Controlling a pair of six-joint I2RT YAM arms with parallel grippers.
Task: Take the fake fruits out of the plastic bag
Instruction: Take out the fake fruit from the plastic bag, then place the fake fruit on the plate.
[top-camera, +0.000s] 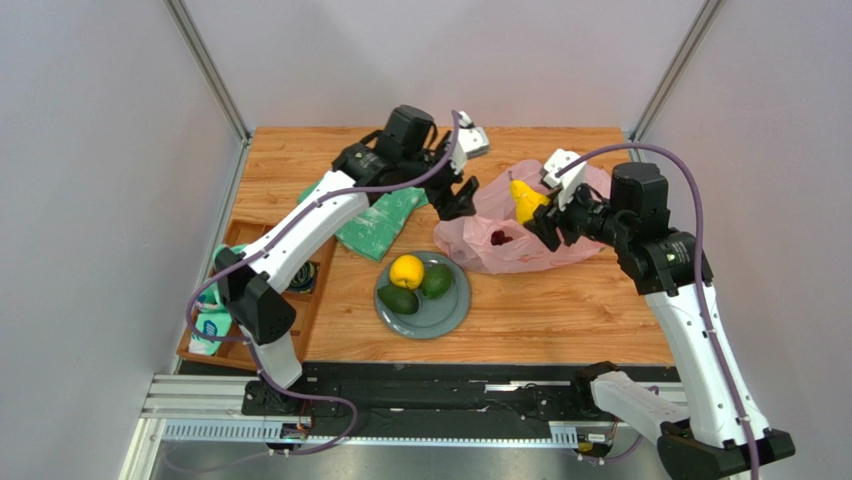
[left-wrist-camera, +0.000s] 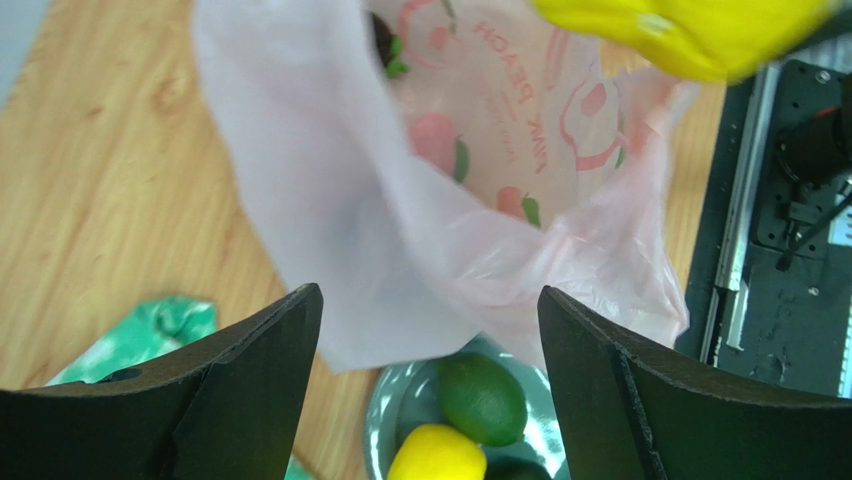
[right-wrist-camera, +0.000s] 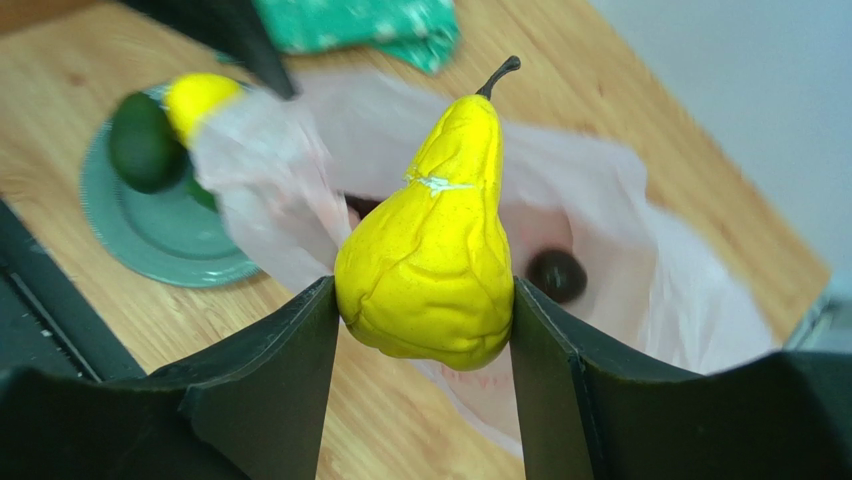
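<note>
My right gripper (right-wrist-camera: 425, 290) is shut on a lumpy yellow pear-shaped fake fruit (right-wrist-camera: 435, 250), held above the mouth of the pink plastic bag (right-wrist-camera: 610, 220). In the top view that fruit (top-camera: 524, 201) hangs over the bag (top-camera: 530, 250). A dark grape bunch (right-wrist-camera: 556, 275) lies inside the bag. My left gripper (left-wrist-camera: 428, 295) stands open at the bag's (left-wrist-camera: 420, 200) left rim, holding nothing. A grey-green plate (top-camera: 455, 312) holds a yellow citrus (top-camera: 407, 271) and two dark green fruits (top-camera: 436, 281) (top-camera: 398, 299).
A flat green patterned bag (top-camera: 375, 222) lies left of the pink bag, under my left arm. A wooden tray (top-camera: 240, 235) with packets sits at the table's left edge. The black rail (top-camera: 450, 385) runs along the near edge.
</note>
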